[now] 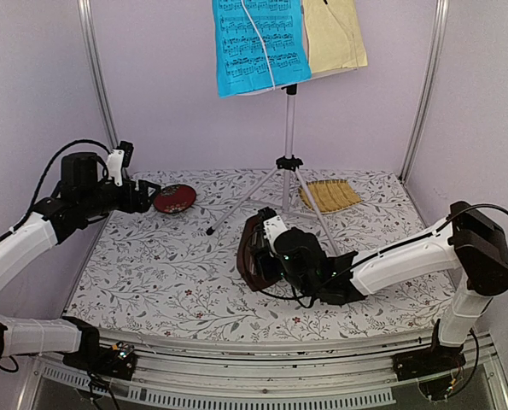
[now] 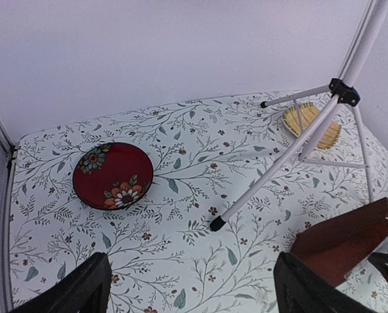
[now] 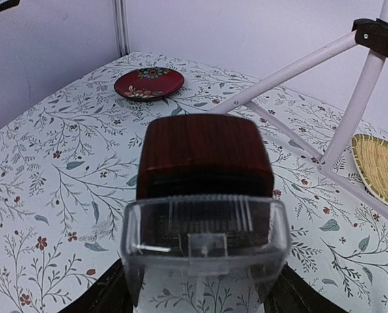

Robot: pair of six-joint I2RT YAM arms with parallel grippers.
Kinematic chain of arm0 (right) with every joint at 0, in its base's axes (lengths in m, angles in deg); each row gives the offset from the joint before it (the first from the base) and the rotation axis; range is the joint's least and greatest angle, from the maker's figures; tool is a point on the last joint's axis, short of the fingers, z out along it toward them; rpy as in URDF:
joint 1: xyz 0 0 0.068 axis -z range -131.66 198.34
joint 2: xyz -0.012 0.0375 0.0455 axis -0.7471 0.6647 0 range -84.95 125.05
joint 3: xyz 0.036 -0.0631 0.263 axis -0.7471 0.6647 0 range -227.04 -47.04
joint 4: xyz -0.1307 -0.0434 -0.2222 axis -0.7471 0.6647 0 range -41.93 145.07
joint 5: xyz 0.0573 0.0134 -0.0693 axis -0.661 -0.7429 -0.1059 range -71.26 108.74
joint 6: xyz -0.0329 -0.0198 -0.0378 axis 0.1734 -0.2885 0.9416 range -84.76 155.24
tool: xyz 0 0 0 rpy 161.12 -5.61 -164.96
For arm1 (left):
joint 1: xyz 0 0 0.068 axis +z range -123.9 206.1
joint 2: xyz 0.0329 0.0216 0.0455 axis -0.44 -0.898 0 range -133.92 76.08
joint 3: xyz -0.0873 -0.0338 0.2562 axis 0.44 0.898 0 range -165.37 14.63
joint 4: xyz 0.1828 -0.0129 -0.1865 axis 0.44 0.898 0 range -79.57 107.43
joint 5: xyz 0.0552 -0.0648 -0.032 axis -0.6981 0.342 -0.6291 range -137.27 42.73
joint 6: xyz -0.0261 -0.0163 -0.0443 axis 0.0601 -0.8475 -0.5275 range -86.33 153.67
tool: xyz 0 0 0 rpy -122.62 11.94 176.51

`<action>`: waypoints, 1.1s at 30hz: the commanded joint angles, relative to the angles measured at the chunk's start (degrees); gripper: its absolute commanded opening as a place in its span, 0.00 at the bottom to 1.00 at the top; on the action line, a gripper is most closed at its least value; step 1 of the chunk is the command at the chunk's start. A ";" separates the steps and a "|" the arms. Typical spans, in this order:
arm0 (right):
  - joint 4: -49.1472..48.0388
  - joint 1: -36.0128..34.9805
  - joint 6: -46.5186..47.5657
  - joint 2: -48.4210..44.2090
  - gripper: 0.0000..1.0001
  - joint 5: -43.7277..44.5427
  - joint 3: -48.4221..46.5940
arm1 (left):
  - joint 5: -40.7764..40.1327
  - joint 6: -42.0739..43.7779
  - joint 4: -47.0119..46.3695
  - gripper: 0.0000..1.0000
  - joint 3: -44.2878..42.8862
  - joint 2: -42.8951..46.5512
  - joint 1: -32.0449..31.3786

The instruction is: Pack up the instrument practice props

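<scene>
The silver tripod music stand [image 1: 289, 128] stands at the back middle. On its desk are the blue music sheet [image 1: 258, 43] and the pale-yellow music sheet [image 1: 335, 34], which hide most of the desk. The dark red-brown metronome [image 1: 252, 253] is upright at mid table, with its clear cover [image 3: 203, 238] toward the right wrist camera. My right gripper [image 1: 275, 248] is opening around the metronome [image 3: 205, 153], one finger on each side. My left gripper [image 1: 147, 196] is open and empty above the table at the left back [image 2: 190, 287]. The stand's leg foot [image 2: 216, 223] is just ahead of it.
A red floral plate [image 1: 175, 198] lies at the back left, close to my left gripper, and shows in both wrist views [image 2: 113, 175] [image 3: 149, 83]. A yellow woven tray [image 1: 329, 195] lies behind the tripod legs at the back right. Metal frame posts [image 1: 96, 68] stand at both back corners.
</scene>
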 commanded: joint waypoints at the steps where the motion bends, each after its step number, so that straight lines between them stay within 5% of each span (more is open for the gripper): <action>1: 2.85 0.32 0.09 1.26 0.69 -2.12 -0.52 | 0.46 -0.20 -0.83 0.88 0.63 -0.26 0.51; 14: 2.58 0.36 2.12 -1.38 0.99 -2.01 0.15 | 0.33 -0.12 -0.72 0.88 0.67 -0.01 0.55; 20: 7.06 0.24 5.28 -7.56 0.99 -2.50 2.46 | -1.47 0.15 -0.53 0.92 0.67 0.74 0.53; 22: 9.94 0.29 6.16 -12.14 0.99 -3.71 5.04 | -3.05 0.30 -0.53 0.98 0.65 1.60 0.54; 29: 18.67 1.41 5.73 -31.81 0.99 -7.91 15.64 | -6.22 -5.55 -2.27 0.98 0.82 8.00 -0.17; 33: 20.88 10.67 0.58 -38.23 0.99 -15.39 18.11 | -5.03 -13.42 -12.91 0.98 6.30 9.26 -8.91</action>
